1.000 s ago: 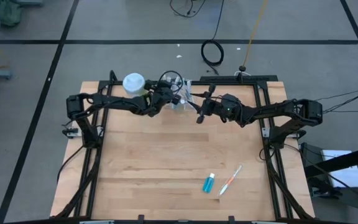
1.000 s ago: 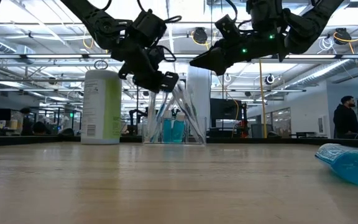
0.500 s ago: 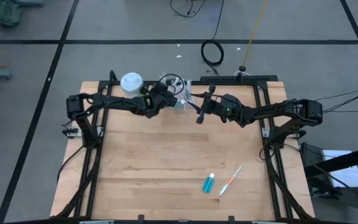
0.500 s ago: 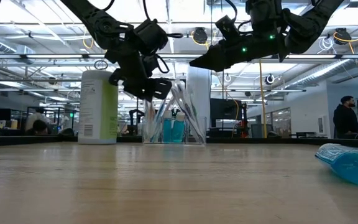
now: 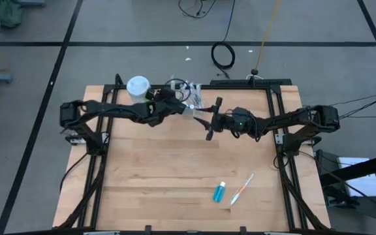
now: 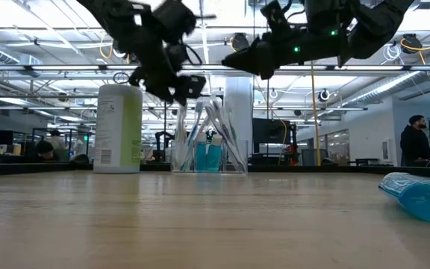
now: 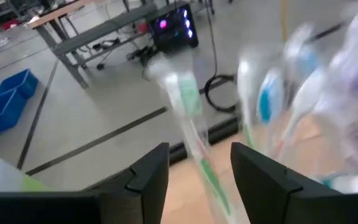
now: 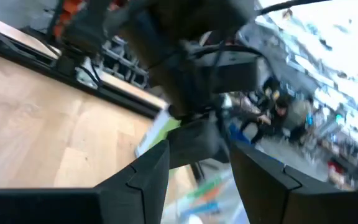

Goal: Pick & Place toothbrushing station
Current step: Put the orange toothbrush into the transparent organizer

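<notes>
A small clear plastic cup (image 5: 191,106) stands at the table's far middle. It holds several pastel toothbrushes (image 6: 216,123) and a blue tube (image 6: 208,157). My left gripper (image 5: 180,107) hovers at the cup's left side, above its rim (image 6: 176,84). It is open, and a blurred green-and-white toothbrush (image 7: 190,118) stands between its fingers; I cannot tell whether they touch it. My right gripper (image 5: 209,122) is open and empty in the air right of the cup (image 6: 237,60). Another blue tube (image 5: 220,192) and a toothbrush (image 5: 242,188) lie near the front edge.
A white-capped bottle with a green label (image 5: 138,85) stands upright just left of the cup (image 6: 120,128). The loose blue tube shows at the right of the low view (image 6: 422,196). Bare wood lies across the table's middle (image 5: 175,163).
My left gripper has kept its height beside the cup, and its arm has drawn back toward the table's left edge. My right gripper has gone slightly toward the near edge. The cup has stayed in place.
</notes>
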Robot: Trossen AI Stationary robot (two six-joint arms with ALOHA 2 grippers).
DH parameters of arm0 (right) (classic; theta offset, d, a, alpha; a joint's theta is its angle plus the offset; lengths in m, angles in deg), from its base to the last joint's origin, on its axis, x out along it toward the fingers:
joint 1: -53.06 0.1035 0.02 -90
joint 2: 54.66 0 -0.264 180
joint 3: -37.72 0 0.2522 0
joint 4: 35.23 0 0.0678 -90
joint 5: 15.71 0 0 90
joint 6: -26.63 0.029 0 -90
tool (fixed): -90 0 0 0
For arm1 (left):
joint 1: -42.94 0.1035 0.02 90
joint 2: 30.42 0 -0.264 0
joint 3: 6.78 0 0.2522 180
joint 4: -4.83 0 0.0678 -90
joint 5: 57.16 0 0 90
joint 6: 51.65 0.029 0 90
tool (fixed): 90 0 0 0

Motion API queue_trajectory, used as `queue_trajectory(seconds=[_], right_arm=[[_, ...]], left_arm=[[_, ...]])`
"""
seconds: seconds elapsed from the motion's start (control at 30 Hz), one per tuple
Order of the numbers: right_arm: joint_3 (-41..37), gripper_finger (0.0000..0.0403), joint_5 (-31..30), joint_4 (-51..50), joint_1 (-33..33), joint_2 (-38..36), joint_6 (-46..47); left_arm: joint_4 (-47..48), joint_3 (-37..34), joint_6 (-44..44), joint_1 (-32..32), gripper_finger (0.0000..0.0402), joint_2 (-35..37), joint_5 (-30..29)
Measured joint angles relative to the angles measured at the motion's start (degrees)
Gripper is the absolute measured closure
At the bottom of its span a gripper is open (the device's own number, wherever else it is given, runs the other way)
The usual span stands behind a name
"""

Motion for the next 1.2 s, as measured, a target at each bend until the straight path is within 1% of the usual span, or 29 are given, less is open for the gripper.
queue_trajectory(seconds=[0.13,0.23,0.33,0.4,0.53,0.6,0.7,0.73,0.8,0.87,0.93,1.0,1.07,1.13,1.2], right_arm=[[0.00,0.0242,-0.02,2.92,2.80,0.00,-4.34],[0.00,0.0242,-0.07,4.09,5.13,-0.38,-4.49],[0.00,0.0242,-0.06,0.46,8.09,-3.33,-5.77],[0.02,0.0242,-0.15,-2.88,10.25,-6.39,-5.35],[0.16,0.0242,-3.62,-8.41,15.33,-12.87,2.42],[0.13,0.0242,-4.71,-12.71,18.51,-15.99,6.08],[0.46,0.0242,-4.84,-18.92,23.63,-17.78,7.54],[0.68,0.0242,-5.86,-21.02,25.51,-17.74,7.61],[1.74,0.0242,-8.28,-26.80,28.92,-17.12,7.67],[3.46,0.0242,-10.61,-35.02,32.03,-16.38,7.83],[5.11,0.0242,-13.82,-42.39,34.76,-15.65,10.65],[7.17,0.0242,-17.56,-49.81,36.51,-15.23,16.66],[9.13,0.0242,-19.52,-60.85,37.75,-15.50,24.04],[10.52,0.0242,-19.39,-71.41,38.69,-15.51,32.83],[10.80,0.0242,-18.04,-77.89,39.46,-15.50,42.84]], left_arm=[[1.94,0.02,1.09,-1.60,0.0222,5.47,1.13],[3.95,0.07,3.25,-3.33,0.0222,9.52,4.58],[5.46,0.07,3.77,-5.21,0.0222,12.38,8.14],[6.55,0.07,4.35,-6.14,0.0222,13.71,9.02],[6.99,0.04,8.03,-7.62,0.0222,14.90,9.09],[7.12,0.04,8.37,-8.11,0.0222,14.94,9.10],[7.77,0.04,8.34,-8.24,0.0222,14.87,9.11],[7.81,0.04,8.33,-8.24,0.0222,14.87,9.09],[7.83,0.04,8.32,-8.24,0.0222,14.87,9.09],[7.85,0.04,8.32,-8.24,0.0222,14.85,9.09],[7.85,0.04,8.30,-8.22,0.0222,14.87,9.09],[7.91,0.04,7.89,-8.21,0.0222,14.85,9.13],[7.95,0.04,7.19,-8.21,0.0222,14.85,9.47],[7.97,0.04,6.40,-8.19,0.0222,14.85,9.55],[7.98,0.04,5.82,-8.19,0.0222,14.85,9.59]])
